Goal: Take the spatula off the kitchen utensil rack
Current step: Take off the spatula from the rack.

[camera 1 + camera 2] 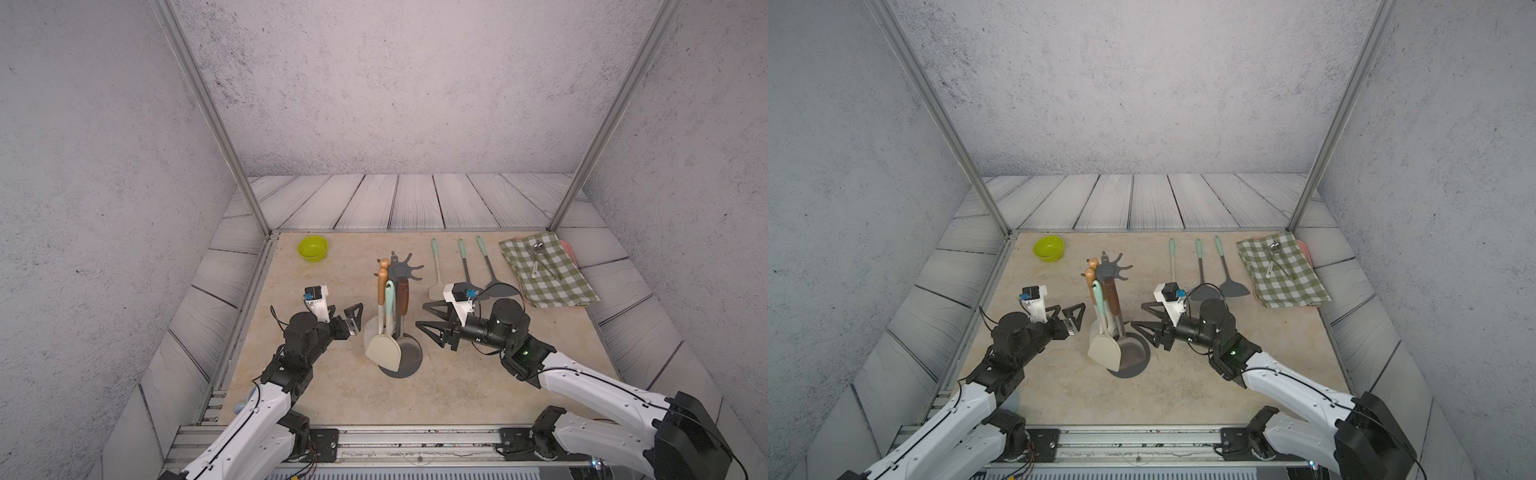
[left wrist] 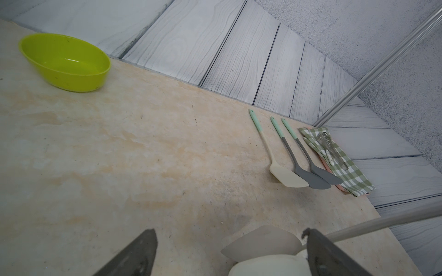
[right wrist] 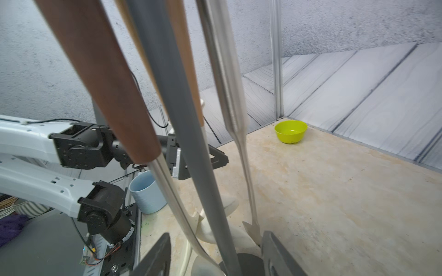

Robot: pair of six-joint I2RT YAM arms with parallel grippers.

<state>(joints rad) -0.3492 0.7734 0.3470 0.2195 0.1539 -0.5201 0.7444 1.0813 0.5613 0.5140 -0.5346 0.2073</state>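
Beside the kitchen utensil rack (image 1: 401,271), right gripper (image 1: 420,315) nears its pole (image 3: 181,119), half-open, empty; left gripper (image 1: 348,310) gapes wide by the spatula (image 1: 384,351). Seemingly bracing; next, grasp the handle.

In the right wrist view the pole of the kitchen utensil rack (image 3: 184,119) and the hanging handles (image 3: 102,83) run off the top edge, hooks unseen, while in a top view the right wrist camera (image 1: 459,297) partly covers the blade of the loose cream spatula (image 1: 436,270) and the cutlery (image 1: 538,259) is too small to identify.
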